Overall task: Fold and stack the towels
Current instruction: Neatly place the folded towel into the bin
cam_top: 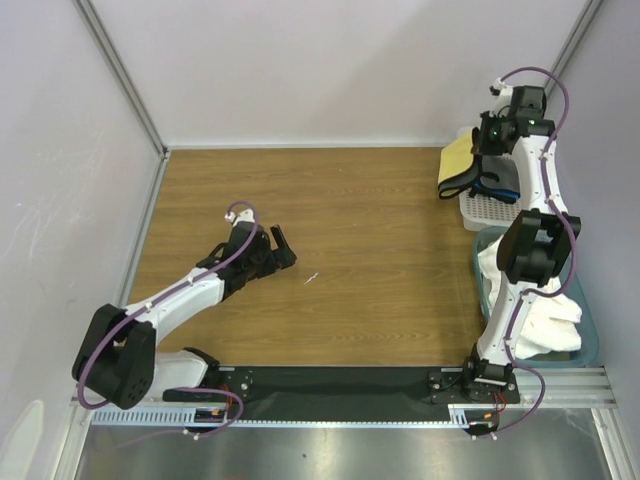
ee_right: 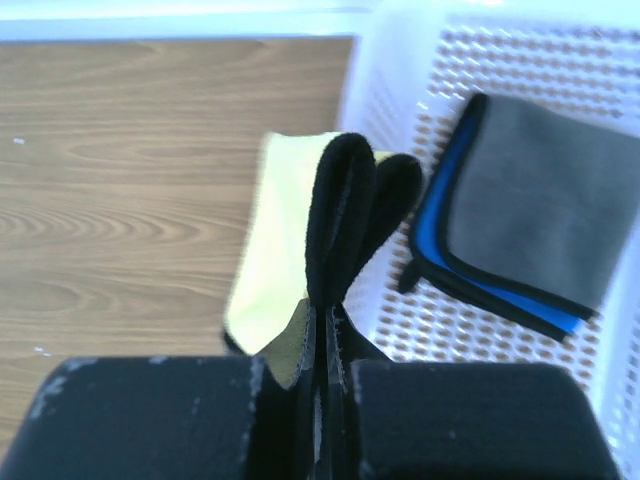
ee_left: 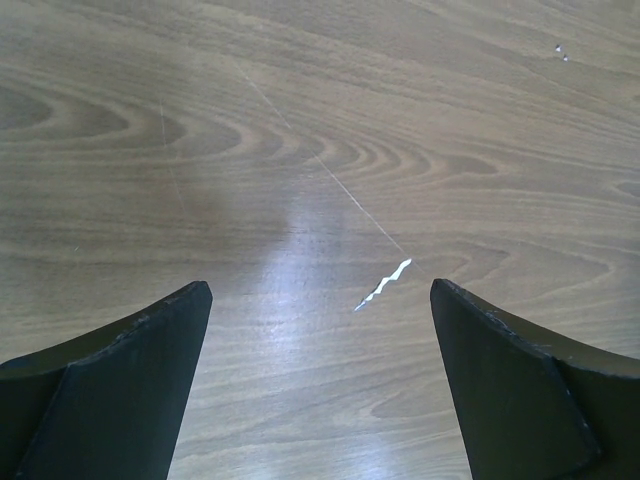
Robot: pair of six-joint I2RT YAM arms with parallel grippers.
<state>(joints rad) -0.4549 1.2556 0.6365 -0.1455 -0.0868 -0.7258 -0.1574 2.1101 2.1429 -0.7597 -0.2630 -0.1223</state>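
Observation:
My right gripper [ee_right: 333, 335] is shut on the dark-edged yellow towel [ee_right: 275, 250], pinching a fold of its dark hem. It holds the towel up over the left rim of the white perforated basket [ee_right: 420, 70]. In the top view the yellow towel [cam_top: 457, 160] hangs at the far right below the right gripper [cam_top: 489, 140]. The dark grey towel edged blue [ee_right: 545, 195] lies folded in the basket, and it also shows in the top view [cam_top: 497, 181]. The large white towel [cam_top: 545, 320] lies crumpled in a teal bin. My left gripper [cam_top: 283, 250] is open and empty, low over the wood [ee_left: 320, 300].
The basket [cam_top: 487, 213] stands at the far right by the back wall. The teal bin [cam_top: 592, 340] sits in front of it beside the right arm's base. A small white scrap [ee_left: 385, 285] lies on the wood ahead of the left gripper. Walls close three sides.

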